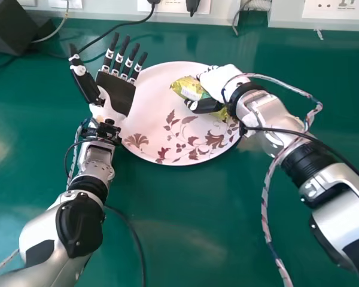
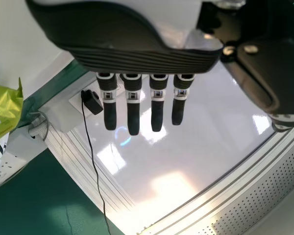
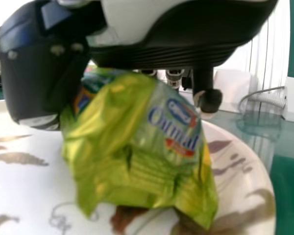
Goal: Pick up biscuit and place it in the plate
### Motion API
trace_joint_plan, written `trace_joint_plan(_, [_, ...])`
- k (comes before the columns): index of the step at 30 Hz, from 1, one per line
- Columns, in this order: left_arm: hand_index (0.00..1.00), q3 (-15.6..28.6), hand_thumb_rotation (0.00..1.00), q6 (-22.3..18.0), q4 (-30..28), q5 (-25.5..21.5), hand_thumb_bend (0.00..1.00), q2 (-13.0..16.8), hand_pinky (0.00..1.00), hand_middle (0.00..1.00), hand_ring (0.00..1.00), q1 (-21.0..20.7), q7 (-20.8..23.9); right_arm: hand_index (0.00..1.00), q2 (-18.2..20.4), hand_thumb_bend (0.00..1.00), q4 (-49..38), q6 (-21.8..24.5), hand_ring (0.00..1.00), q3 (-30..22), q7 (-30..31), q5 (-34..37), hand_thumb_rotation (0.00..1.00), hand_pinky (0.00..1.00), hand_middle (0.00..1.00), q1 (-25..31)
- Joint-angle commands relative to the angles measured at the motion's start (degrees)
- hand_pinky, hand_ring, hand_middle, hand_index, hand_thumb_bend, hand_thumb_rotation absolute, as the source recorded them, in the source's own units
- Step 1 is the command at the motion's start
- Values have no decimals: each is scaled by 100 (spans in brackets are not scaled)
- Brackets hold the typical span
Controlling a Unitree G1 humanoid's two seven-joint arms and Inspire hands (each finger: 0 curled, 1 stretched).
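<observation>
My right hand (image 1: 220, 84) is over the right part of the plate (image 1: 167, 140), its thumb and fingers closed round the green biscuit packet (image 1: 188, 88). In the right wrist view the biscuit packet (image 3: 137, 147) hangs beneath my right hand (image 3: 49, 73), above the flowered plate (image 3: 19, 181); whether it touches the plate I cannot tell. My left hand (image 1: 116, 92) is at the plate's left edge, palm up with straight fingers and nothing in it. The left wrist view has my left hand (image 2: 133, 105) with its fingers extended, and the biscuit packet (image 2: 5, 110) farther off.
The green table (image 1: 185, 251) surrounds the plate. Behind it runs a wall trunking with sockets (image 1: 341, 9) and plugs. A dark box (image 1: 18, 27) stands at the back left, with black cables (image 1: 110, 30) trailing over the table towards the left hand.
</observation>
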Motion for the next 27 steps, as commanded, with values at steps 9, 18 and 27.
trace_joint_plan(9, [88, -49, 62, 206, 73, 30, 100, 3, 85, 86, 83, 236, -85, 95, -85, 80, 96, 185, 87, 136, 179, -103, 92, 38, 100, 285])
trace_joint_plan(18, [88, -8, 62, 276, 68, -25, 100, -21, 88, 86, 86, 226, -189, 100, -104, 82, 45, 272, 99, 81, 353, -10, 98, 73, 100, 235])
trace_joint_plan(27, [88, 10, 65, 344, 73, -43, 100, -4, 88, 88, 85, 220, -295, 100, -150, 81, -124, 345, 100, 42, 415, -10, 99, 84, 100, 250])
